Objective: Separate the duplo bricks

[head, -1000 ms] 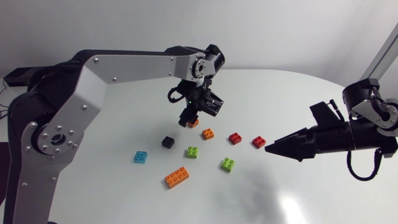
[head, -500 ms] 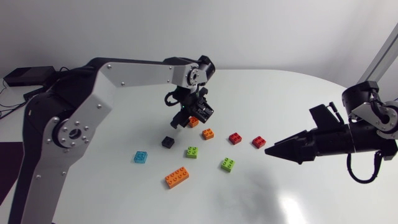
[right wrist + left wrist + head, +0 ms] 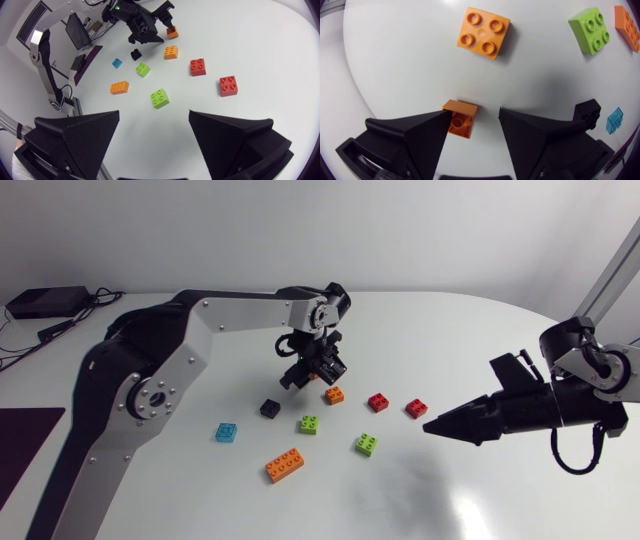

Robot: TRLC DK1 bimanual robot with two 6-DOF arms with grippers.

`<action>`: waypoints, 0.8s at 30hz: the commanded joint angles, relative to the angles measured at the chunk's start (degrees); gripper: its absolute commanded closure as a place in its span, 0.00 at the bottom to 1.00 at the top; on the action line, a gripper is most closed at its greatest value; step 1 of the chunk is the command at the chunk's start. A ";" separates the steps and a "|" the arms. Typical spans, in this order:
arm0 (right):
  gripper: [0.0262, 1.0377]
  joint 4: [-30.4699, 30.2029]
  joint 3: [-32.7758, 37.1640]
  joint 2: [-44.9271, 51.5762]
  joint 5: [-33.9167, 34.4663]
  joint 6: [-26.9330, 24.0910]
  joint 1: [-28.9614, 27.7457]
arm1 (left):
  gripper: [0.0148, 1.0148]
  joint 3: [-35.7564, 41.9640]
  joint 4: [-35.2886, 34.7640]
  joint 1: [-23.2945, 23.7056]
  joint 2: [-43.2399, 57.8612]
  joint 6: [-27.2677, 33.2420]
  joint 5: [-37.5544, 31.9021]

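Well, from above, the left gripper [image 3: 312, 368] hangs low over the middle of the table [image 3: 420, 500]. Loose bricks lie near it, each apart from its neighbours:

- a square orange brick [image 3: 335, 395]
- a red brick [image 3: 378, 402]
- a second red brick [image 3: 416, 408]
- a black brick [image 3: 270, 408]
- a green brick [image 3: 309, 424]
- a second green brick [image 3: 366, 444]
- a blue brick [image 3: 227, 432]
- a long orange brick [image 3: 285, 466]

The right gripper [image 3: 430, 425] sits off to the side, near the second red brick but not touching it.

Looking along the left wrist, the fingers are spread. A small orange piece [image 3: 459, 119] lies tipped over between them with its hollow underside showing. It touches one finger while the other stands apart, so nothing is pinched. The square orange brick sits ahead of it, apart.

Looking along the right wrist, that gripper's fingers are wide apart over bare table, with nothing between them. All the bricks are spread out beyond, and the left gripper is at the far side over the small orange piece.

To my eye the job is nearly done, since I can see no two bricks joined. I cannot tell whether any of them hides a second layer. What seems left is to grasp the small orange piece and lift it, clear of its neighbour
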 commanded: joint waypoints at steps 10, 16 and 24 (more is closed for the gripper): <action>0.04 0.16 2.96 3.68 -0.49 -1.50 1.25 | 0.36 3.49 -3.90 0.23 -1.29 1.78 0.85; 0.04 0.25 4.37 4.38 -0.40 -1.68 2.39 | 0.36 11.93 -11.29 -0.30 -4.19 -4.63 9.28; 0.04 6.31 3.40 0.16 2.67 -0.09 6.79 | 0.36 30.83 -27.02 0.40 -2.16 -19.05 26.25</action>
